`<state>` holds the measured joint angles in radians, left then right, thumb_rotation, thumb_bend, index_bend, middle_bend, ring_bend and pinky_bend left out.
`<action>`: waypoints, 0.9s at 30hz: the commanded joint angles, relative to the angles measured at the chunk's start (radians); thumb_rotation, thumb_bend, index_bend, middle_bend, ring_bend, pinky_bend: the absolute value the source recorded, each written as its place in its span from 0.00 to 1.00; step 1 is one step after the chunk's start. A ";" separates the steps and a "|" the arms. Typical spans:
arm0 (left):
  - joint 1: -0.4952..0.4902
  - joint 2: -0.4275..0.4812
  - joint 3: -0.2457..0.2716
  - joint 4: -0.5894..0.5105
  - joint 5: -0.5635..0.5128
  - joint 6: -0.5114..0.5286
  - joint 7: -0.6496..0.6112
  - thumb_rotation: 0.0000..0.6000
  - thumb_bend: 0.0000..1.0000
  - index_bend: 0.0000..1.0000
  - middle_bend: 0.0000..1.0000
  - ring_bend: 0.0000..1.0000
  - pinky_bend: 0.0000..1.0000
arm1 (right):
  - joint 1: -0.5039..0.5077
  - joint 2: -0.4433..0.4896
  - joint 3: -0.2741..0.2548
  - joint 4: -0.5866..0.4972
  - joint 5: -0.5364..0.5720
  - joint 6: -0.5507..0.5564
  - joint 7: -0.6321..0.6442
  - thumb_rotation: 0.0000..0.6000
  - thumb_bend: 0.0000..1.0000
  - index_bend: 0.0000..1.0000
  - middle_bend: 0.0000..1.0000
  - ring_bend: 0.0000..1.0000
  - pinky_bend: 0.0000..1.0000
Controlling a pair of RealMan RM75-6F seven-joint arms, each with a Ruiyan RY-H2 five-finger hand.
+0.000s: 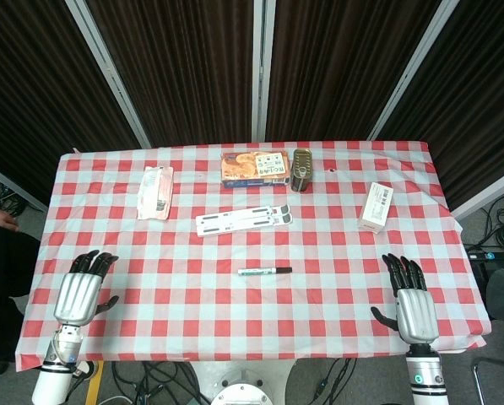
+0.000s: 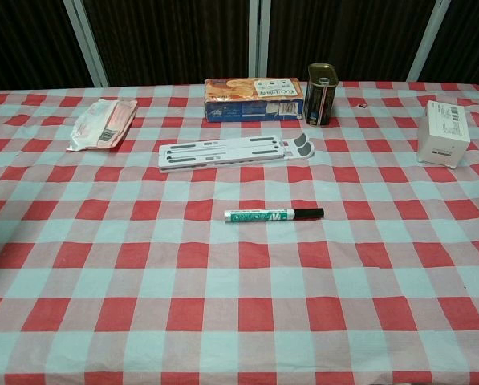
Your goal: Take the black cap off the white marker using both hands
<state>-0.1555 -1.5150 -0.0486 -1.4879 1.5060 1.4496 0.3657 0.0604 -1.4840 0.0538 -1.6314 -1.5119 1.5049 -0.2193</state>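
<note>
- White marker (image 2: 259, 215) lies flat on the checked tablecloth (image 2: 223, 321) at the table's middle, black cap (image 2: 308, 213) on, pointing toward the robot's right; green label print unreadable.
- Left hand (image 1: 81, 291) hovers palm down at the near left edge, fingers spread and holding nothing, well apart from the marker.
- Right hand (image 1: 411, 299) hovers likewise at the near right edge, fingers apart, empty.
- White slotted stand (image 2: 235, 151) lies flat beyond the marker.
- White box (image 2: 443, 132) stands far right; its printing is too small to read.
- Pink packet (image 2: 101, 123), orange carton (image 2: 253, 98) and dark can (image 2: 321, 95) line the far side; lettering illegible.
</note>
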 commanded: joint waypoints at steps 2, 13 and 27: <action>-0.005 -0.001 -0.001 -0.001 -0.002 -0.004 0.003 1.00 0.09 0.25 0.24 0.15 0.20 | -0.001 0.002 0.001 0.003 0.002 0.001 0.005 1.00 0.03 0.05 0.08 0.00 0.00; -0.075 0.030 -0.051 -0.088 -0.047 -0.092 0.036 1.00 0.09 0.25 0.26 0.15 0.21 | 0.011 0.024 0.017 -0.024 0.030 -0.021 -0.008 1.00 0.03 0.05 0.08 0.00 0.00; -0.344 -0.071 -0.225 -0.355 -0.384 -0.271 0.478 1.00 0.10 0.40 0.37 0.28 0.40 | 0.075 0.087 0.092 -0.109 0.052 -0.045 -0.105 1.00 0.03 0.05 0.08 0.00 0.00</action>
<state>-0.4161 -1.5152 -0.2265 -1.7983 1.2162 1.2088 0.7274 0.1336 -1.3950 0.1438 -1.7397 -1.4615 1.4619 -0.3236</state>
